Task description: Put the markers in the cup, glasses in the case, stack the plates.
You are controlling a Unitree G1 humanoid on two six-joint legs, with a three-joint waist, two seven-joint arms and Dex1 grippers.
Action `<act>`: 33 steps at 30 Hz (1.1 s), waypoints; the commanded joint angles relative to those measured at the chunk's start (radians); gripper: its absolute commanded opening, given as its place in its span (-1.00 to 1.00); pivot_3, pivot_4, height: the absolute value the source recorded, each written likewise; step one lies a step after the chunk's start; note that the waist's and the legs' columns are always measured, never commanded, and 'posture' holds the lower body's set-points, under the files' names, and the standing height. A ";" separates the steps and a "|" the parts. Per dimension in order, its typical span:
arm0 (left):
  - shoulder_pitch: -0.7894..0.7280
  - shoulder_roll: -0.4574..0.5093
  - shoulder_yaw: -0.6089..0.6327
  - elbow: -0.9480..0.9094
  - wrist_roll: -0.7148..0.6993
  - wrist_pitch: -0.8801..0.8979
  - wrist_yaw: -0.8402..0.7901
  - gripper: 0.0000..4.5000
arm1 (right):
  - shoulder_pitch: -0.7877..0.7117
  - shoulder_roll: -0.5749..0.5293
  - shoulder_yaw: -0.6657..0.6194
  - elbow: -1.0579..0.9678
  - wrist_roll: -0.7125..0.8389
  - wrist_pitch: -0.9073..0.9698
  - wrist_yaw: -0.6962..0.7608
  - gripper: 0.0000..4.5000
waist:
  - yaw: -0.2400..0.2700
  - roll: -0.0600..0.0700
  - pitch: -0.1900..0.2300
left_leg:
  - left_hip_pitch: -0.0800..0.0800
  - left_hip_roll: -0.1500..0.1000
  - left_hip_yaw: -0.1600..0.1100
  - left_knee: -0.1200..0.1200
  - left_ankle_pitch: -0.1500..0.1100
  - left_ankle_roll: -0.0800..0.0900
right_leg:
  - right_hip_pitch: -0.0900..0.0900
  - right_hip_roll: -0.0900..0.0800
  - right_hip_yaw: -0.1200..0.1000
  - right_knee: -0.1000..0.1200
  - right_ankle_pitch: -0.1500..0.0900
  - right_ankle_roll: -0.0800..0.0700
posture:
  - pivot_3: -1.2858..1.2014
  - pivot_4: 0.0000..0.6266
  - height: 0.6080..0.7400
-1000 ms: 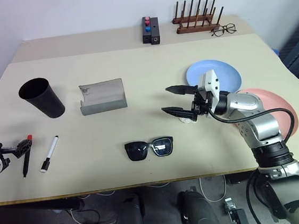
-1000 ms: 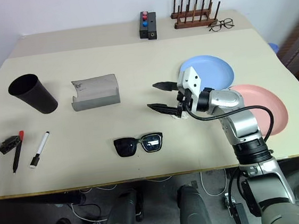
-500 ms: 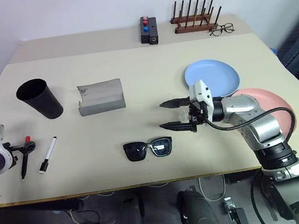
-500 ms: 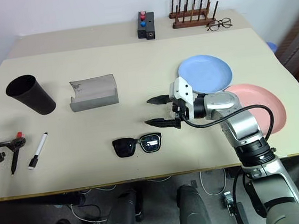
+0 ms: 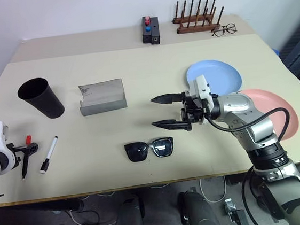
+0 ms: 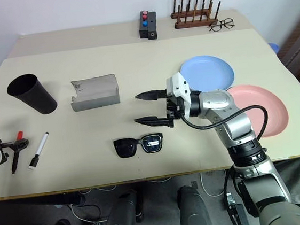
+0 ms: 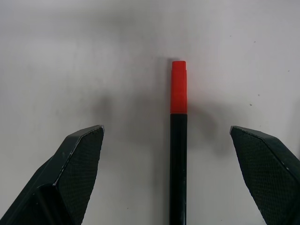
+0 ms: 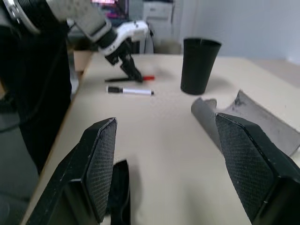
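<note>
The red-ended marker [image 7: 178, 140] lies flat on the tabletop [image 5: 150, 64] at about 8 o'clock, near the left edge, with the left hand [image 5: 27, 149] spread wide over it; in the left wrist view the marker runs up between the two black fingers [image 7: 77, 164] without touching either. Just beside it, toward the centre, lies the second marker [image 5: 49, 155], dark at one end and pale along the barrel. The black cup [image 5: 41, 98] stands upright at 10 o'clock, well apart from both markers. The grey case [image 5: 103, 97] sits near the cup, at roughly 11 o'clock from the tabletop's centre, its hollow side up.

The black sunglasses [image 5: 149, 149] lie at 6 o'clock, lenses facing the front edge. Above them, near the centre, the right hand [image 5: 165, 111] hangs level, pointing toward the cup side, fingers wide apart and empty. The light blue plate [image 5: 222, 73] rests at 3 o'clock, and the salmon pink plate [image 5: 278, 104] at 4 o'clock; their edges appear to meet, though the arm covers that spot.

At 12 o'clock, along the far edge, stand a small black box [image 5: 150, 30] with coloured knobs, a wooden peg rack [image 5: 198, 19], and thin wire spectacles [image 5: 224, 29] beside it.
</note>
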 commanded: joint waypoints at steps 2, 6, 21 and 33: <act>-0.027 0.007 -0.003 0.017 0.024 -0.016 0.001 1.00 | -0.030 0.003 -0.035 -0.026 0.034 -0.001 -0.008 0.50 | 0.000 0.000 0.000 | 0.000 0.000 0.000 0.000 0.000 0.000 | 0.000 0.000 0.000 0.000 0.000 0.000 | 0.03 -0.52 1.00; -0.027 0.002 -0.033 0.042 0.044 -0.032 0.002 0.76 | -0.041 -0.008 -0.037 -0.040 0.035 0.017 -0.024 0.52 | 0.001 0.000 0.000 | 0.000 0.000 0.000 0.000 0.000 0.000 | 0.000 0.000 0.000 0.000 0.000 0.000 | 0.03 -0.52 1.00; 0.029 -0.012 -0.074 0.131 0.056 -0.068 -0.037 -0.98 | -0.048 -0.048 -0.067 -0.065 0.035 0.043 -0.063 0.52 | -0.005 0.004 -0.002 | 0.004 0.000 0.001 -0.005 0.000 0.000 | 0.000 0.000 0.001 0.001 0.000 0.000 | 0.03 -0.52 1.00; 0.034 0.104 0.035 0.021 0.002 -0.053 -0.140 -0.98 | -0.061 -0.034 -0.060 -0.005 0.015 0.014 -0.058 0.52 | -0.004 0.001 0.000 | 0.007 0.000 0.001 -0.009 0.000 0.000 | 0.000 0.000 0.002 -0.001 0.000 0.000 | 0.03 -0.52 1.00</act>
